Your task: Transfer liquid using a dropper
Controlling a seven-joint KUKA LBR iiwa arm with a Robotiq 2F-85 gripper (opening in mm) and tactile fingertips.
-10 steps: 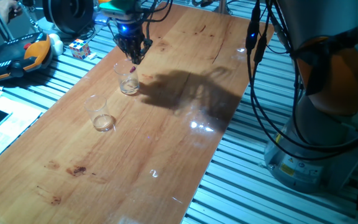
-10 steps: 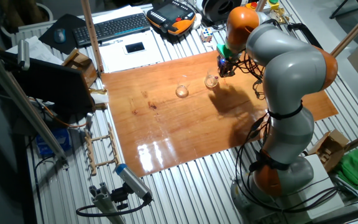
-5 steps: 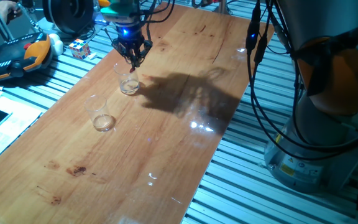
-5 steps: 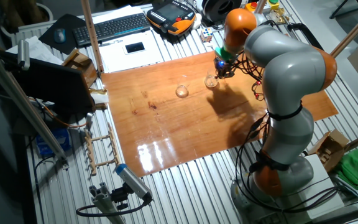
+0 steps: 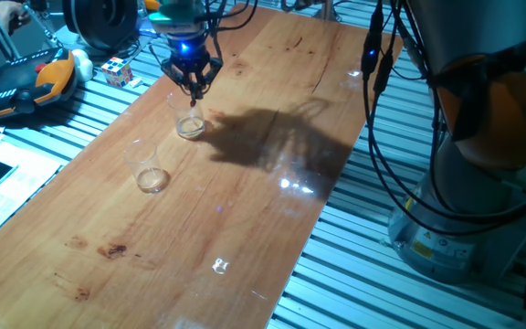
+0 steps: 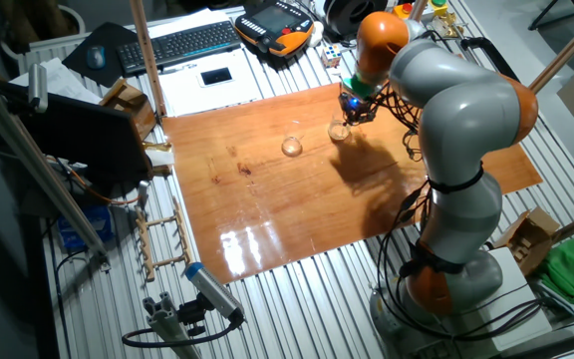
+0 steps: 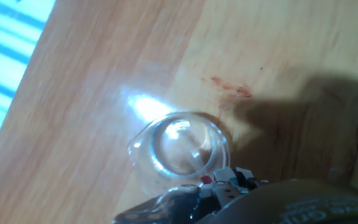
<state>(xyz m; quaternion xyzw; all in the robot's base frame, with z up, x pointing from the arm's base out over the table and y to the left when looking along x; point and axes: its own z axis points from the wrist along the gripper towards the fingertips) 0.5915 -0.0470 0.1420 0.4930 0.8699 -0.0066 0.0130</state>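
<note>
My gripper [image 5: 194, 88] hangs tip-down just above the farther clear glass tumbler [image 5: 188, 118]. It is shut on the dropper [image 5: 195, 102], whose small red bulb sits at the fingertips while its thin clear tube points down into the tumbler. The hand view shows the red bulb [image 7: 206, 180] by the fingers and the tumbler's rim [image 7: 143, 144] right below. A second tumbler [image 5: 148, 167] stands nearer on the wooden table [image 5: 245, 210]. A faint pale layer of liquid [image 5: 154, 181] lies in its bottom. In the other fixed view the gripper [image 6: 352, 109] is over the right tumbler [image 6: 339, 131].
A Rubik's cube [image 5: 117, 70] and an orange-black pendant [image 5: 26, 78] lie off the table's left edge. Black cables [image 5: 377, 55] hang by the far right side. The arm's base [image 5: 455, 228] stands to the right. A keyboard [image 6: 182, 42] lies beyond the table.
The gripper with the dropper has shifted slightly to the front, settling over the farther tumbler. Both tumblers have stayed in place.
</note>
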